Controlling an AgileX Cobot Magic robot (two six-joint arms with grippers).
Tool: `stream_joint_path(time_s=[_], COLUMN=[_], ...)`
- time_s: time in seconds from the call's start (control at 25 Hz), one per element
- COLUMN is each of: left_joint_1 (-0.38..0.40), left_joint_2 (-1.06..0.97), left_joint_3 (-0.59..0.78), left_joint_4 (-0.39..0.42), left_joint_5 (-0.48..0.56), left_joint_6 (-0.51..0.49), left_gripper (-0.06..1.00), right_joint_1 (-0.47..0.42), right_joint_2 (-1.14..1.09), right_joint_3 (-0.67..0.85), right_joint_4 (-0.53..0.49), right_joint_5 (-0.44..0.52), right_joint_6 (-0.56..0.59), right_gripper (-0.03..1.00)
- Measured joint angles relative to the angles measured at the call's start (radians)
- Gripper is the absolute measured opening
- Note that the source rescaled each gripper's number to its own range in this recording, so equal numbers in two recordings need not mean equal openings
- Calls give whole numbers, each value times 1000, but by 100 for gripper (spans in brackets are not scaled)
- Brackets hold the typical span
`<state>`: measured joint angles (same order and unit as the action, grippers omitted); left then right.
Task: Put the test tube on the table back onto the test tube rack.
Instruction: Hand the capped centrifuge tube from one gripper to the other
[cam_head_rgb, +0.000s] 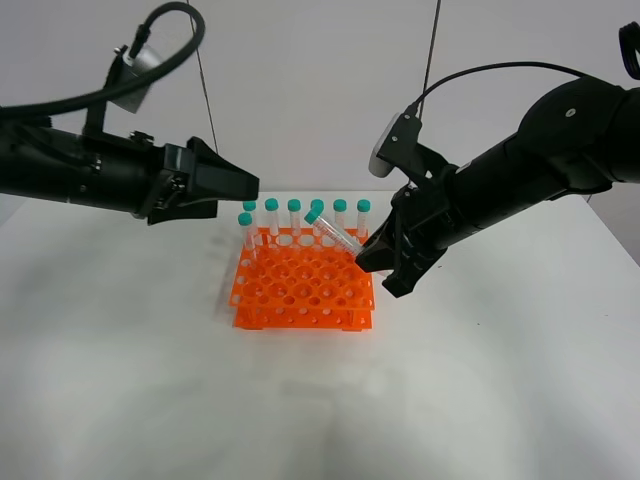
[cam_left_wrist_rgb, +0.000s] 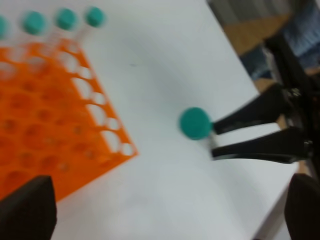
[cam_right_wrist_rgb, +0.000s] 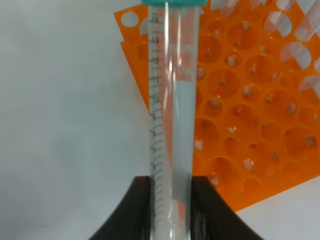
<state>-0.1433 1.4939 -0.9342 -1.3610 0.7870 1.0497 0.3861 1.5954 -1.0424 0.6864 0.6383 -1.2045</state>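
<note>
The tube (cam_head_rgb: 333, 232) is off the worktop (cam_head_rgb: 150, 390), clamped near its lower end in the right tool (cam_head_rgb: 372, 262). It slants by the right rear corner of the rack (cam_head_rgb: 300, 292), cap up and leaning left. The holes lie just below and left of that tool, while the left tool (cam_head_rgb: 250, 185) hangs empty, fingers apart, by the rear left corner.

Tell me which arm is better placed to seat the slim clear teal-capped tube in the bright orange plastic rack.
Right. The right gripper is shut on the slim clear teal-capped tube, tilted beside the bright orange plastic rack. The left gripper hovers empty beyond its far-left corner.
</note>
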Motion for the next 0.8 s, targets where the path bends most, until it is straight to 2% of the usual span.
stream_joint_path(time_s=[0.28,0.48,0.8], left_joint_1=[-106,-132,-132], left_joint_2=[108,170,217], left_joint_3=[0,-1,-1], left_joint_4=[-237,-339,-366], left_joint_5=[-19,-17,-9], left_joint_6=[134,193,265], left_gripper=[100,100,100], right_joint_1=[0,0,0], right_joint_2=[0,0,0], right_joint_3=[0,0,0], right_joint_4=[0,0,-1], right_joint_5=[-1,-4,-7], right_joint_6=[0,0,-1], right_gripper=[1,1,1])
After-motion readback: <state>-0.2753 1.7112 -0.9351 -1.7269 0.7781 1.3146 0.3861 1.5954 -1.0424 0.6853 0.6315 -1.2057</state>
